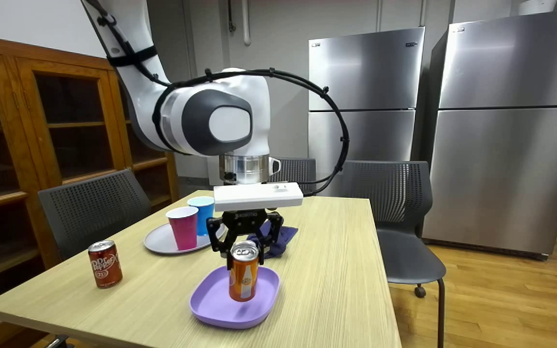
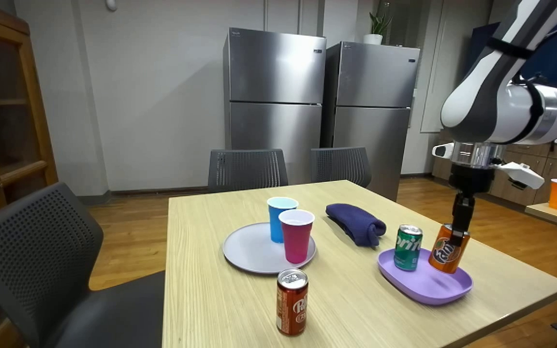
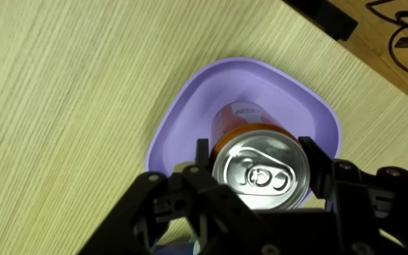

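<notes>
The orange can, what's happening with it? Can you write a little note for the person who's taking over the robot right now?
End effector: closed on the orange can.
Orange can: over or on the purple plate; I can't tell whether its bottom touches.
Green can: standing on that plate.
Red can: upright on the table, off both plates.
Pink cup and blue cup: on the gray plate.
Done: orange can gripped, at the purple plate.
Left, probably: make sure it sits steady, then let go.
</notes>
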`<act>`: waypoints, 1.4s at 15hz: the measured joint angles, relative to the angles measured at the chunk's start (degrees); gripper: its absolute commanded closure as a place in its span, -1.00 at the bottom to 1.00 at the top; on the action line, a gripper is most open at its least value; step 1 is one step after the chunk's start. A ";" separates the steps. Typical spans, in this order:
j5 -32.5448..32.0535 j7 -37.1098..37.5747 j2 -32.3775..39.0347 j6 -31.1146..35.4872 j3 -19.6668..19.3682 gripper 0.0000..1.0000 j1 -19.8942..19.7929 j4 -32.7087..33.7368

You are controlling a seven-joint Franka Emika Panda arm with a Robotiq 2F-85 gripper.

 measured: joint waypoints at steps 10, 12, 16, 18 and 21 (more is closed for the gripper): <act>-5.97 4.74 3.03 4.03 -1.69 0.23 1.26 -0.05; -6.20 5.69 4.09 4.96 -1.69 0.23 1.31 -0.04; -6.80 7.24 5.69 6.15 -1.68 -0.79 1.35 0.01; -7.41 8.14 5.98 6.27 -1.68 -0.99 1.36 0.12; -8.84 9.18 5.57 6.11 -2.02 -1.00 1.36 0.77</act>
